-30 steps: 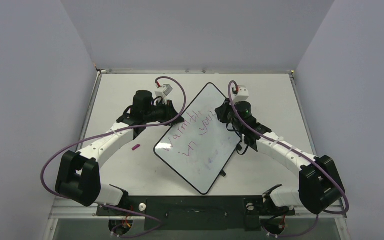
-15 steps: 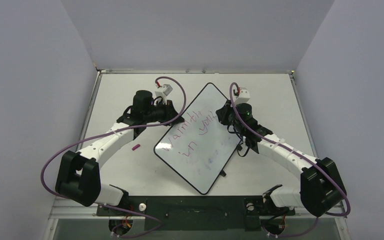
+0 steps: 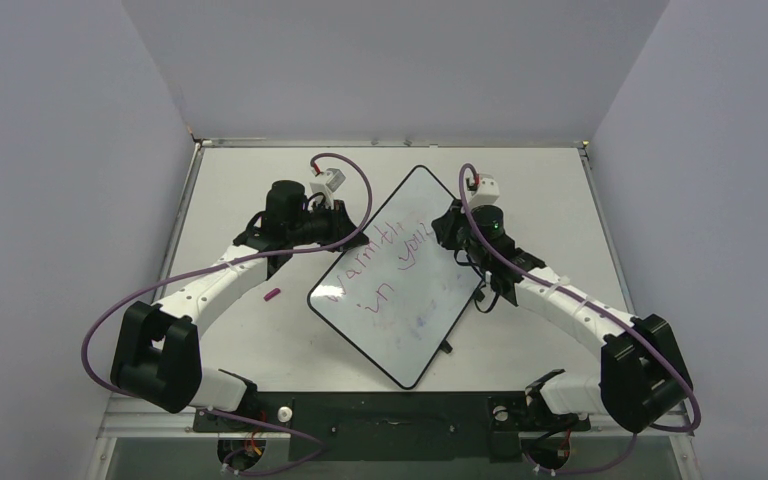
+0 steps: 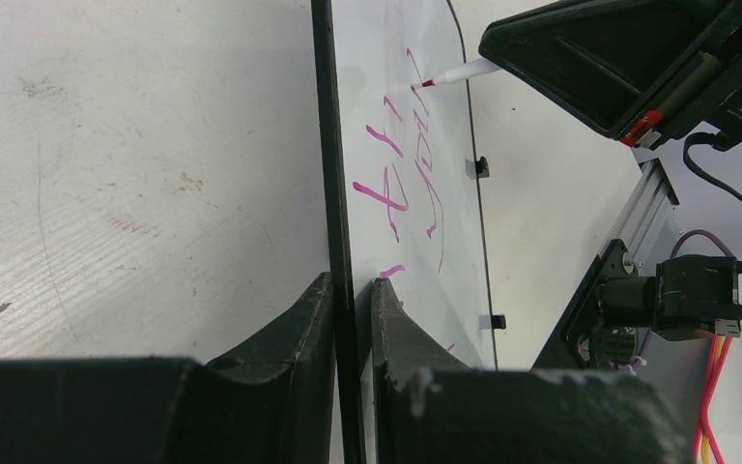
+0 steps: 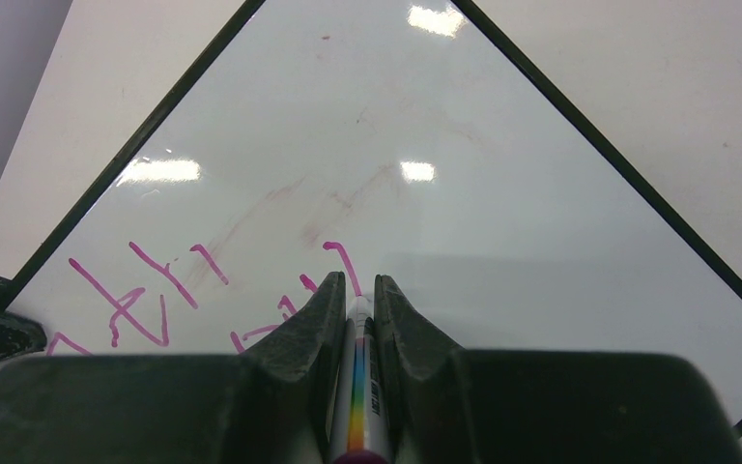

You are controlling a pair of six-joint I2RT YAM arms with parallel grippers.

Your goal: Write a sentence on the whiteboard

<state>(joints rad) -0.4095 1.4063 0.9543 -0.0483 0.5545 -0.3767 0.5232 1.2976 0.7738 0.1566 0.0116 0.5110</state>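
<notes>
Two grips: left hand [image 4: 353,286] clamps whiteboard [image 4: 444,145] rim, right hand [image 5: 357,282] clamps marker [image 5: 358,406], seemingly touching sentence [image 3: 392,268]

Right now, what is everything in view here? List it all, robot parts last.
whiteboard: one, white with black rim, angled mid-table.
sentence: one, pink-magenta handwriting, on the whiteboard.
marker: one, white body with rainbow band, tip at the writing.
small magenta piece: one, on the table left of the whiteboard; possibly a cap.
table: one, off-white, under everything.
left gripper: one, black, shut on the whiteboard's rim.
right gripper: one, black, shut on the marker.
</notes>
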